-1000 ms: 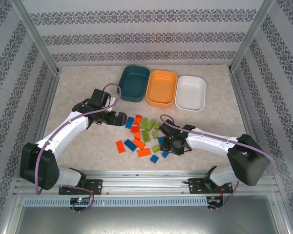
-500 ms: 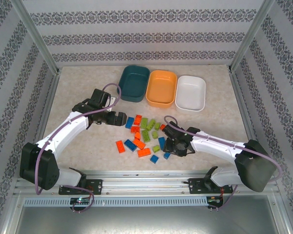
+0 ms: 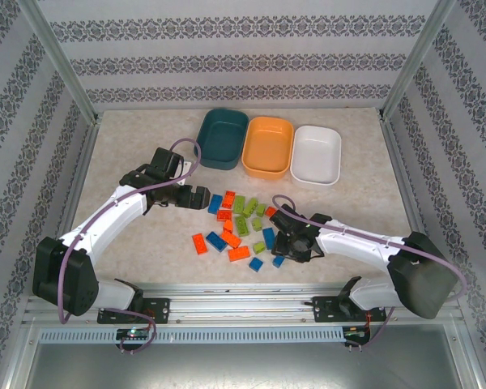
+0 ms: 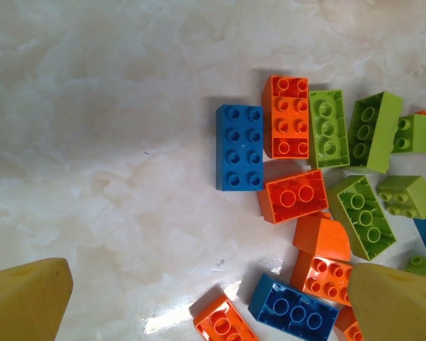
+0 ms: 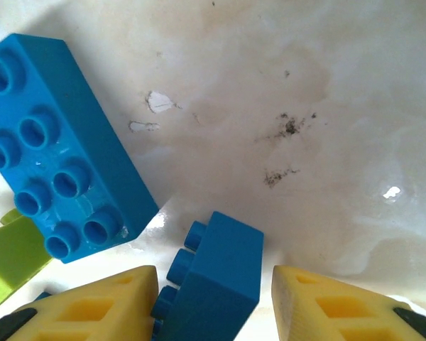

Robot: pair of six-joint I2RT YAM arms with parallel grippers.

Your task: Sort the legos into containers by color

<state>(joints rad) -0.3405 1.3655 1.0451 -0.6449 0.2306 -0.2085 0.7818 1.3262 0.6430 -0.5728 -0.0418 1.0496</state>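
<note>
left arm (image 3: 105,219) and right arm (image 3: 360,241): white link shells, black joint housings, big black base blocks. purple cable (image 3: 198,154) along each, looping free at the wrist. left gripper (image 4: 213,302) fingers (image 4: 25,302) plain yellow wedges; right gripper (image 5: 213,302) fingers yellow with rectangular recesses and black backing.

The yellow fingers (image 5: 103,305) of the right hand (image 5: 213,280) flank a small blue lego (image 5: 224,256) tipped on its side, studs toward the left finger. Ahead and left lies a longer blue lego (image 5: 60,149), studs up, with a lime green lego (image 5: 11,259) just beside it on the speckled counter (image 5: 326,106).
</note>
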